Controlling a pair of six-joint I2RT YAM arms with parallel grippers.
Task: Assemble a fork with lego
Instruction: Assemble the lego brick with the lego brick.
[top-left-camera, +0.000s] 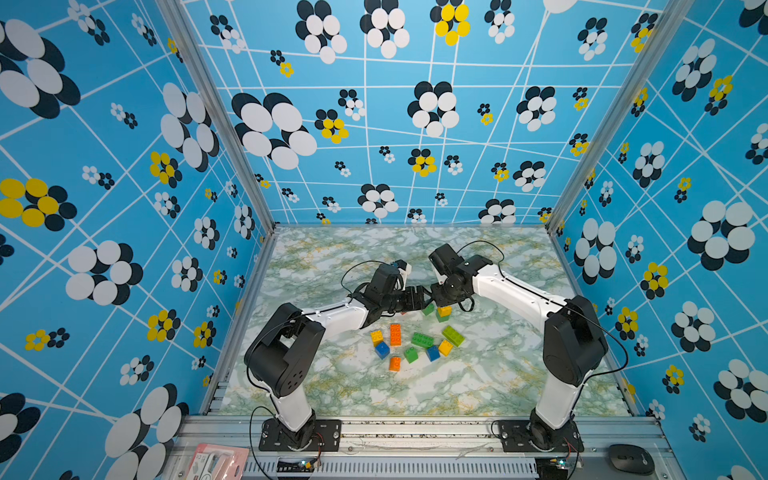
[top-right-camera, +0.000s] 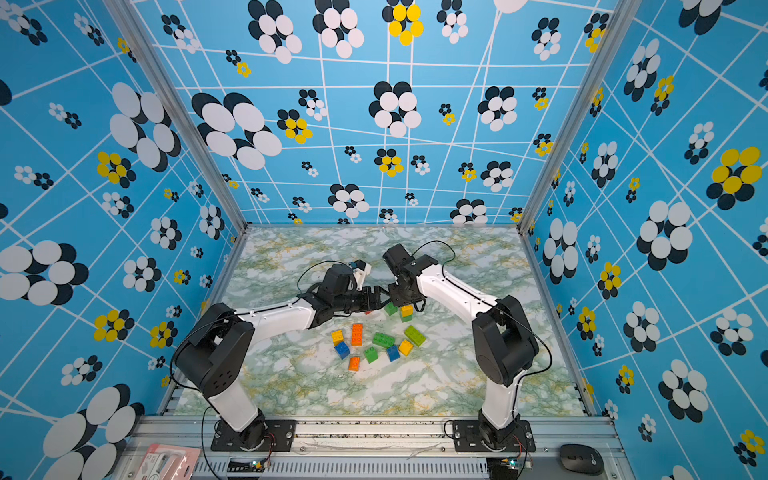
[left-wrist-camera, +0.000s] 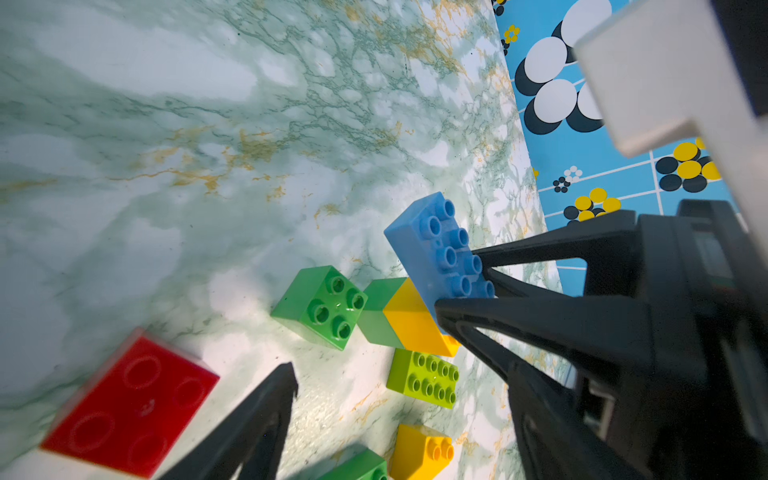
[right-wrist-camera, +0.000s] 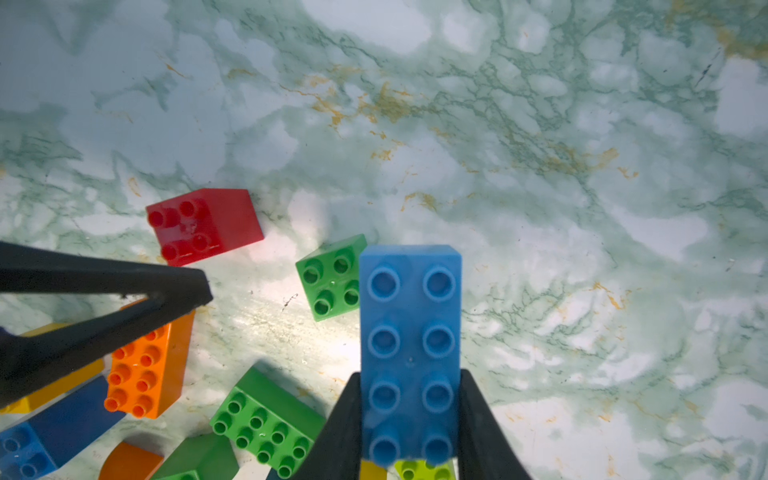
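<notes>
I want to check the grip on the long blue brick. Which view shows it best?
Right wrist view: the blue brick sits centred, studs toward the camera, the right end effector shut on its sides. The left wrist view shows it slanted and partly covered. In both top views the arms hide it.

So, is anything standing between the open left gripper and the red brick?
Nothing visible does. The red brick lies just beside the left gripper, with only bare table between them.
</notes>
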